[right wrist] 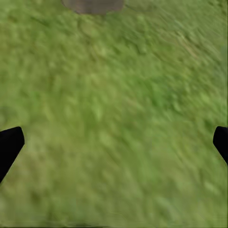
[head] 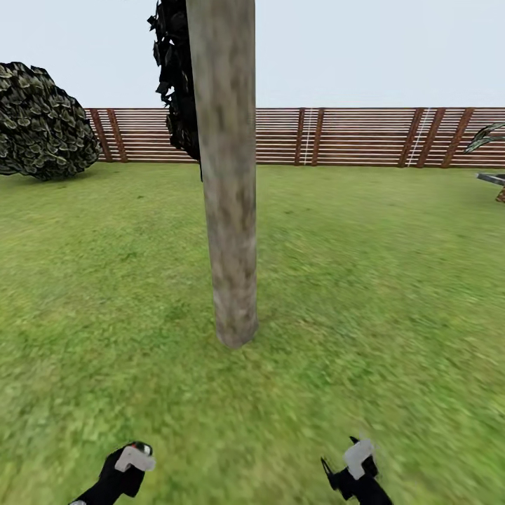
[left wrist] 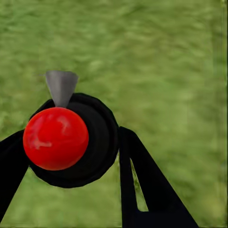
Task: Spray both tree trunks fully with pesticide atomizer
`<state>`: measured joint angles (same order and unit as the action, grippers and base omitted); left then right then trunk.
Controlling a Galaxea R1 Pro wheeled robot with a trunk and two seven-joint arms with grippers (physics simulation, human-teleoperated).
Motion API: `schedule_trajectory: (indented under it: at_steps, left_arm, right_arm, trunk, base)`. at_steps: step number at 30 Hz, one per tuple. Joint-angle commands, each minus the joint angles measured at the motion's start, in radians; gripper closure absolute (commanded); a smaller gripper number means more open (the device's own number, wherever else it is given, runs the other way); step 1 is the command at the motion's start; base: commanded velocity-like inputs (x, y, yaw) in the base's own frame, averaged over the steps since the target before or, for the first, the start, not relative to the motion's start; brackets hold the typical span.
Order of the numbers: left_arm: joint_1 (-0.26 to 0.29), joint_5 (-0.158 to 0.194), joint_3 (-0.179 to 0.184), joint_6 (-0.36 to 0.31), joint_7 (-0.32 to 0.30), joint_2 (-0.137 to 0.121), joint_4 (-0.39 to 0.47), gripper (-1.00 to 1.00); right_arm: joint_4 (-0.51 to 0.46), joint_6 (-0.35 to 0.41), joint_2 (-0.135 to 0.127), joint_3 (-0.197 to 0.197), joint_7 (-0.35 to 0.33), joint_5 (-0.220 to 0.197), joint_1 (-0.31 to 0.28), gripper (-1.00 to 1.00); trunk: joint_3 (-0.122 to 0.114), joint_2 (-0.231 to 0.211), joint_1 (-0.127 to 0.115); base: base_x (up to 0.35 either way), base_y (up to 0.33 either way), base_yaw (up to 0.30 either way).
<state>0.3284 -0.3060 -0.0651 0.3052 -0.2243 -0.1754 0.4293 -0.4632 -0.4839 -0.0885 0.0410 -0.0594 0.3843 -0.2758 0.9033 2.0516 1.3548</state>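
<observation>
A thick grey-beige tree trunk (head: 228, 210) rises from the grass straight ahead, its base a short way in front of both arms. In the left wrist view, the pesticide atomizer (left wrist: 97, 137) is a round black bottle with a red cap and a grey nozzle, and my left gripper (left wrist: 71, 164) is shut on it. In the head view that gripper (head: 130, 459) sits low at the left. My right gripper (head: 354, 459) is open and holds nothing. Its fingertips stand wide apart over the grass (right wrist: 114, 147), and the trunk's base (right wrist: 92, 4) lies ahead of them.
A black-leaved tree (head: 175, 77) stands behind the trunk, and a dark round bush (head: 42, 119) is at the far left. The brown slat fence (head: 351, 137) closes the back of the lawn. Palm fronds (head: 487, 137) show at the right edge.
</observation>
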Motion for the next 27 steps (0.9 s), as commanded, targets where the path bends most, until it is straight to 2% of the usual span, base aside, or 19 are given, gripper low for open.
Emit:
schedule_trajectory:
  at_steps: [1,2,4,5,6,7,8,9,12,14,17,18,19,21,22,23,24,27]
  left_arm:
    - [0.003,-0.023,-0.008,0.002,-0.033,-0.001,0.001,1.00]
    - [0.012,-0.052,-0.008,-0.003,-0.081,-0.003,0.002,1.00]
    - [0.053,-0.110,-0.006,-0.032,-0.178,-0.006,0.002,1.00]
    - [0.063,-0.124,-0.005,-0.043,-0.202,-0.006,0.001,1.00]
    - [0.082,-0.154,-0.005,-0.066,-0.253,-0.008,0.001,1.00]
    - [0.099,-0.185,-0.006,-0.088,-0.303,-0.008,0.001,1.00]
    - [0.121,-0.232,-0.006,-0.115,-0.369,-0.008,0.003,1.00]
    - [0.137,-0.259,-0.007,-0.127,-0.407,-0.008,0.004,1.00]
    - [0.184,-0.311,-0.007,-0.144,-0.482,-0.006,0.004,1.00]
    - [0.227,-0.344,-0.006,-0.157,-0.545,0.001,0.003,1.00]
    - [0.258,-0.383,-0.006,-0.197,-0.598,0.008,0.004,1.00]
    - [0.263,-0.397,-0.006,-0.213,-0.607,0.010,0.004,1.00]
    - [0.270,-0.444,-0.005,-0.238,-0.623,0.013,0.004,1.00]
    - [0.271,-0.465,-0.005,-0.243,-0.630,0.015,0.004,1.00]
    - [0.271,-0.495,-0.004,-0.245,-0.669,0.023,0.004,1.00]
    - [0.271,-0.499,-0.004,-0.245,-0.675,0.025,0.004,1.00]
    - [0.272,-0.510,-0.004,-0.246,-0.688,0.032,0.005,1.00]
    - [0.271,-0.523,-0.005,-0.246,-0.701,0.041,0.005,1.00]
  right_arm:
    - [-0.013,0.024,0.000,0.003,-0.024,0.018,-0.005,-1.00]
    - [-0.041,0.072,0.001,0.004,-0.077,0.045,-0.015,-1.00]
    - [-0.094,0.158,0.003,0.005,-0.211,0.074,-0.040,-1.00]
    - [-0.105,0.175,0.003,0.005,-0.244,0.078,-0.046,-1.00]
    - [-0.125,0.202,0.003,0.005,-0.306,0.085,-0.059,-1.00]
    - [-0.140,0.221,0.003,0.005,-0.361,0.089,-0.070,-1.00]
    - [-0.156,0.240,0.003,0.005,-0.424,0.093,-0.088,-1.00]
    - [-0.162,0.247,0.003,0.005,-0.454,0.094,-0.100,-1.00]
    - [-0.169,0.258,0.004,0.006,-0.519,0.097,-0.133,-1.00]
    - [-0.171,0.280,0.004,0.006,-0.599,0.102,-0.165,-1.00]
    - [-0.172,0.310,0.006,0.006,-0.692,0.103,-0.196,-1.00]
    - [-0.172,0.315,0.007,0.006,-0.709,0.103,-0.202,-1.00]
    - [-0.169,0.321,0.007,0.007,-0.733,0.103,-0.210,-1.00]
    - [-0.169,0.323,0.009,0.009,-0.737,0.105,-0.211,-1.00]
    - [-0.170,0.323,0.032,0.033,-0.756,0.121,-0.212,-1.00]
    - [-0.170,0.324,0.038,0.041,-0.760,0.126,-0.212,-1.00]
    - [-0.171,0.324,0.056,0.066,-0.767,0.139,-0.212,1.00]
    - [-0.173,0.323,0.081,0.090,-0.774,0.152,-0.213,1.00]
  trunk:
    - [0.001,0.000,0.000]
    - [0.001,0.000,0.000]
    - [0.001,0.000,0.000]
    - [0.001,0.000,0.000]
    - [0.001,0.000,0.000]
    - [0.001,0.000,0.000]
    - [0.001,0.000,0.000]
    - [0.001,0.000,0.000]
    - [0.001,0.000,0.000]
    - [0.001,0.000,0.000]
    - [0.001,0.000,0.000]
    - [0.001,0.000,0.000]
    - [0.001,0.000,0.000]
    - [0.001,0.000,0.000]
    - [0.001,0.000,0.000]
    - [0.001,0.000,0.000]
    - [0.001,0.000,0.000]
    - [0.001,0.000,0.000]
  base:
    - [0.000,0.000,0.000]
    - [0.000,0.000,0.000]
    - [0.000,0.000,0.000]
    - [0.000,0.000,0.000]
    - [0.000,0.000,0.000]
    - [0.000,0.000,0.000]
    - [0.000,0.000,0.000]
    - [0.000,0.000,0.000]
    - [0.000,0.000,0.000]
    - [0.000,0.000,0.000]
    - [0.000,0.000,0.000]
    - [0.000,0.000,0.000]
    - [0.000,0.000,0.000]
    - [0.000,0.000,0.000]
    - [0.000,0.000,0.000]
    - [0.000,0.000,0.000]
    - [0.000,0.000,0.000]
    - [0.000,0.000,0.000]
